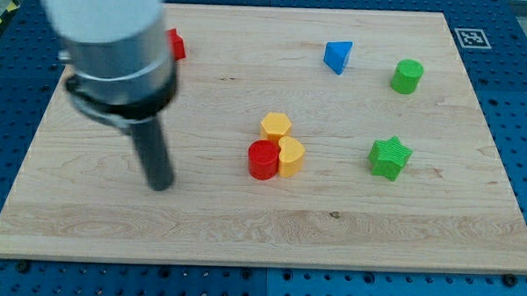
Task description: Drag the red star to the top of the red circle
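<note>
The red circle stands near the board's middle, touching a yellow block on its right, with a yellow hexagon just above. A red block, most likely the red star, shows at the view's top left, largely hidden behind the arm's grey body. My tip rests on the board well to the left of the red circle and far below the red block.
A blue triangle and a green cylinder sit at the top right. A green star sits at the right. The wooden board ends at blue pegboard on all sides.
</note>
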